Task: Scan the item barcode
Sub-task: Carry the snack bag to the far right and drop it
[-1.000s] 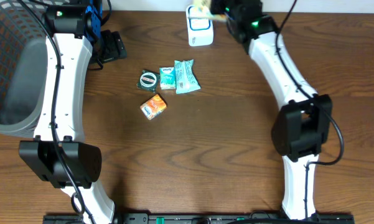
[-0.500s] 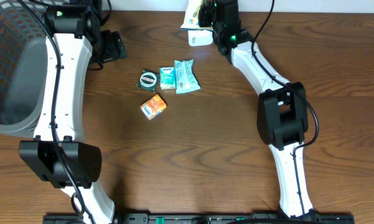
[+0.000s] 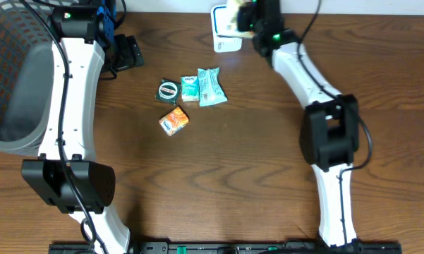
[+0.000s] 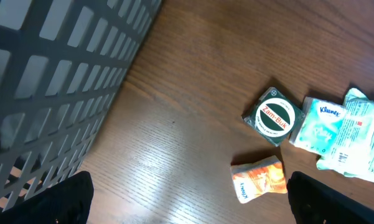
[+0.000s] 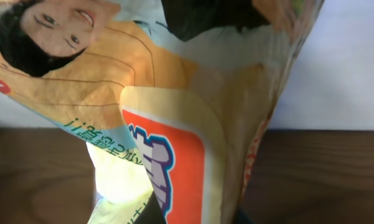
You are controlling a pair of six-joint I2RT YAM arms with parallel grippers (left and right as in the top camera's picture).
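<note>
My right gripper (image 3: 245, 17) is at the table's far edge, shut on a snack packet (image 3: 233, 14) held just over the white barcode scanner (image 3: 226, 37). The right wrist view is filled by that packet (image 5: 174, 106): pale yellow and orange, with a printed face, and it hides the fingers. My left gripper (image 3: 127, 52) hangs open at the far left, with nothing between its black fingertips (image 4: 50, 202). Below it lie a square dark green pack with a round white label, an orange pack (image 4: 259, 179), a Kleenex pack (image 4: 320, 127) and a teal pack (image 4: 361, 134).
A dark mesh basket (image 3: 10, 77) fills the left edge of the table, and its wall (image 4: 62, 74) shows close by in the left wrist view. The loose items lie in a cluster around the dark green pack (image 3: 168, 91), left of the table's centre.
The right arm swung the packet left over the scanner, then back a little to the right. The left arm and the loose items have not moved.
</note>
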